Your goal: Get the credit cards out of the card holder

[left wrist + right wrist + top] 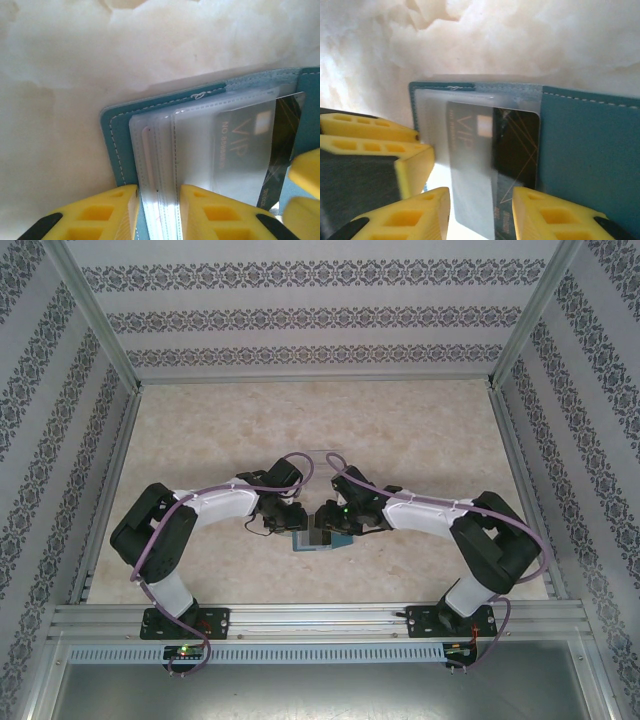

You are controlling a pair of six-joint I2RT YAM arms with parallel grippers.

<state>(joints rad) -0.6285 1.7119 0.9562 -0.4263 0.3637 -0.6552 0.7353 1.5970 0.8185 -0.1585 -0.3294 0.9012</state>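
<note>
The teal card holder [322, 543] lies open on the table between both grippers. In the left wrist view its teal cover [112, 140] carries a stack of clear sleeves [195, 145]. My left gripper [158, 192] is part open over the near end of those sleeves. A dark credit card [517, 145] marked VIP sticks partly out of a sleeve, half of it frosted over by the plastic. My right gripper [481, 197] stands open over the card's near end, one finger on each side. The card holder's other panel [590, 160] lies to its right.
The holder rests on a pale marbled tabletop [400, 430] with patterned walls on three sides. The left gripper's yellow fingers [370, 130] crowd the left of the right wrist view. The right gripper's fingers [306, 167] sit at the card's end.
</note>
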